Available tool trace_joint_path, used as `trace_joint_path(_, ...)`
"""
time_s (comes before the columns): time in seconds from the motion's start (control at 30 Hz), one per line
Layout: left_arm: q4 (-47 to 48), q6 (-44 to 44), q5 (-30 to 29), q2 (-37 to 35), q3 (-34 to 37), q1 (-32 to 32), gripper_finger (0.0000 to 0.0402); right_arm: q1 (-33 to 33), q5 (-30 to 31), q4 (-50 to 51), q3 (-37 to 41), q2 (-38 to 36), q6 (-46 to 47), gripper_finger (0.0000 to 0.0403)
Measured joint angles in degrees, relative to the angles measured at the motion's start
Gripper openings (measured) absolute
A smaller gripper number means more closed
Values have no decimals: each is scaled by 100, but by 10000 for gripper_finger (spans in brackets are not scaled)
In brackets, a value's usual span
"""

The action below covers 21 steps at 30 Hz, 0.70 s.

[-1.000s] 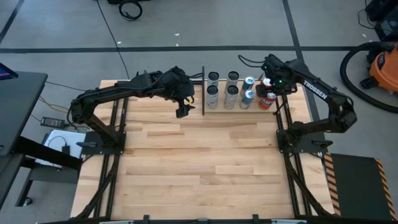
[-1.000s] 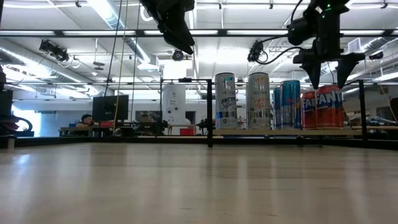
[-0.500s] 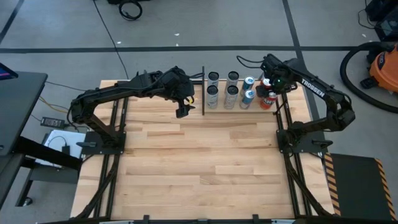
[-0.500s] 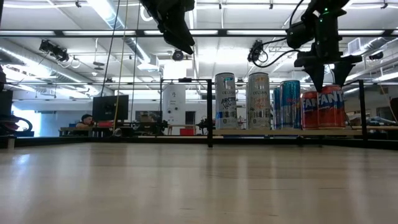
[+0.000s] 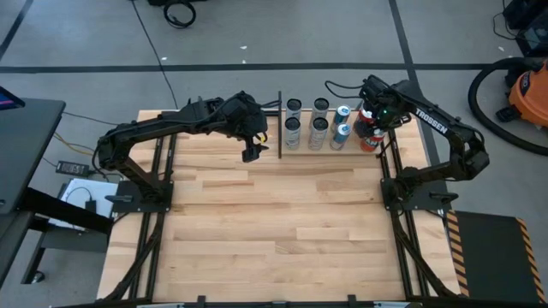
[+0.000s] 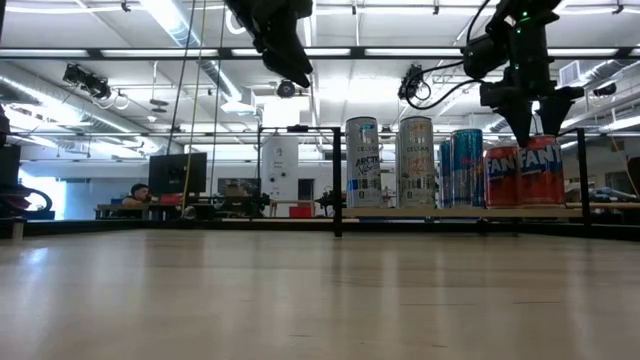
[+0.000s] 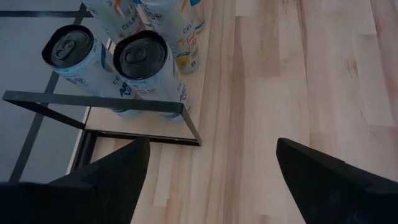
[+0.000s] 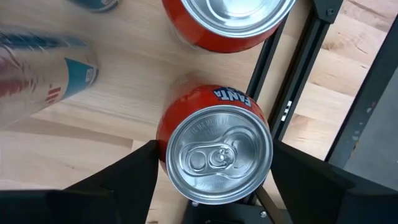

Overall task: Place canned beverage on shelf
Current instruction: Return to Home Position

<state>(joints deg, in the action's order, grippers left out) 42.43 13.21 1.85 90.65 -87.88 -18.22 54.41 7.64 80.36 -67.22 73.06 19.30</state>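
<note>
Across the planked wooden tabletop (image 5: 274, 224): bare boards, with one dark arm mounted at each side edge.

Surroundings from above: grey floor, a dark desk (image 5: 26, 145) off the table's left side, an orange-topped vacuum (image 5: 524, 85) off its right.

Surroundings at table height: a wide hall with strip lights overhead, a white tank (image 6: 279, 165) behind the table, and a person (image 6: 137, 195) seated at a far desk.

Shelf (image 5: 306, 148): a pale wood panel edged by thin black rods, lying along the table's far edge.

Contents of the shelf: eight cans, all upright, in two rows and grouped by colour.
- Four silver-white cans (image 5: 293, 130) stand at the left end.
- Two blue cans (image 5: 341, 133) stand in the middle.
- Two red Fanta cans (image 6: 543, 172) stand at the right end, just beside each other and close to the end rod.

Right gripper (image 8: 214, 149):
- It hangs over the shelf's right end, directly above one red can (image 8: 219, 163).
- Its fingers (image 8: 112, 186) are closed against both sides of the can, clasping it. The claw is part shut.
- That can is gripped at the panel, and its twin shows just beyond it in the wrist view.

Left gripper (image 7: 212, 148):
- It is raised above the bare tabletop, just outside the rod at the shelf's left end.
- Its fingers are held far apart with nothing between them. This claw is released.
- The two nearest silver-white cans stand behind the corner rod, seen from above in its wrist view.
</note>
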Motion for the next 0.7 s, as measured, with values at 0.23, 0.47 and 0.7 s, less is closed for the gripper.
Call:
trace_joint_path(0.23,346,-20,-1,0,-9,0,353,-27,-32,2,0,0,-41,293)
trace_joint_path(0.47,330,-13,-1,0,-9,0,353,-203,-242,-131,7,-2,-45,294)
trace_joint_path(0.7,329,-9,-1,0,-9,0,353,-442,-255,-252,11,-2,-293,294)
